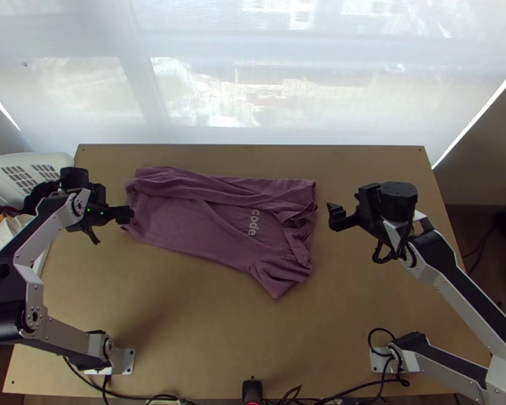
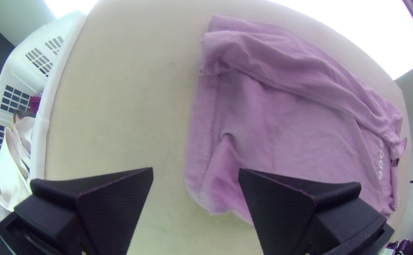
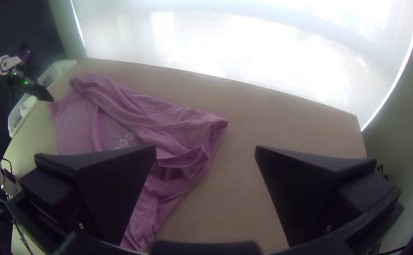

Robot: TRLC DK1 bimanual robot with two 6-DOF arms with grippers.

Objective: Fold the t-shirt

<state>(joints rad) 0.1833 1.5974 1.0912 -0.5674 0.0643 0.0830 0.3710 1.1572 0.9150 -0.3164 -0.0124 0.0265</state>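
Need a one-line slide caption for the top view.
T-shirt partly folded on the table, left gripper at its hem, right gripper open off its other end.

- "code" — pale lowercase lettering [image 1: 254, 222] on the mauve t-shirt [image 1: 185, 216], readable in the top view.
- In the right wrist view, the same lettering — partly hidden.

Top view, centre: t-shirt [image 1: 219, 233], soft matt cloth, wrinkled. Lower centre: table [image 1: 199, 317], wood, smooth, low sheen. Left edge: basket [image 1: 30, 160], smooth perforated plastic. Lower left: arm link [image 1: 67, 337], satin metal. Left wrist view, bottom edge: fingers [image 2: 109, 203], matt, finely ridged.
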